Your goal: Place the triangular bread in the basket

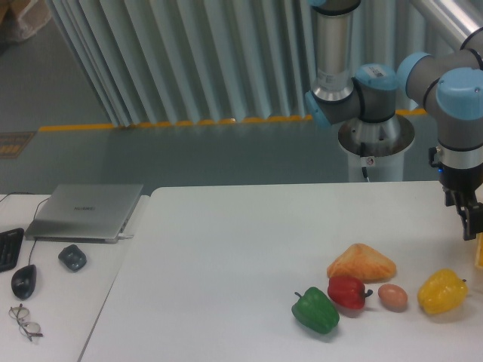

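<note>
Bread (361, 264) sat on the white table (226, 249), right of centre, flat side down, point up – untouched, nothing gripping it. Crowded spot: red pepper (348, 291) right against its near edge, maybe touching; small tan egg (392, 296) just beside that; green pepper (316, 310) nearer and to the left; yellow pepper (442, 291) off to the right, a little apart.

Gripper (472, 219) hung at the far right edge of frame, above the table and well right of the bread. Fingers mostly in view, but couldn't tell how wide they stood. Nothing seen in them.

Basket (479, 253) showed only as a thin yellow strip at the right edge, just under the gripper. Rim, depth and opening all out of view.

Risks judged from here:
- Wrong pick. Yellow pepper closer to the gripper and similar in colour; easy to mistake for the target.
- Collision on descent. Near-side finger likely to clip the red pepper and shove it or the bread; a left-right grip looked safer than near-far.
- Slip. Sloped, rounded wedge; pinching high near the peak could squeeze it out. Low grip across the wide base looked better.
- Carry path. Route to the basket passed over or near the yellow pepper; too low would knock it.
- Drop. Basket mostly unseen, so release point hard to judge – could catch the rim or land outside.

Laptop (85, 211), mouse (23, 281) and glasses (25, 320) on the left desk were well clear of all this.
</note>
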`<action>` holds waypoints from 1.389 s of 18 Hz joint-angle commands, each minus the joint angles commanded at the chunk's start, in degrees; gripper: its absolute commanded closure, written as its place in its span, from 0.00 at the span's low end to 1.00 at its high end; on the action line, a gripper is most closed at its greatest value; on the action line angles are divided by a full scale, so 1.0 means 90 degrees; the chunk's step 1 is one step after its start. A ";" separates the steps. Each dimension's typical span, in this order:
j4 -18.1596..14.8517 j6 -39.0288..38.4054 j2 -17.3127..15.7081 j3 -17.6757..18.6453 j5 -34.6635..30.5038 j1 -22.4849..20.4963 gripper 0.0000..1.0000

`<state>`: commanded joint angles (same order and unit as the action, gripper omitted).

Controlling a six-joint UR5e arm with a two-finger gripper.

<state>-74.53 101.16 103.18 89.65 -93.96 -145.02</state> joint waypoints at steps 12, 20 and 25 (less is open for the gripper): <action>-0.0029 0.0010 -0.0059 -0.0215 0.0049 0.0098 0.00; 0.0010 0.0038 -0.0029 -0.0274 0.0020 0.0117 0.00; 0.0068 -0.0010 0.0000 -0.0234 0.0078 0.0127 0.00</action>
<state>-73.92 101.07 103.18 87.54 -93.25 -143.88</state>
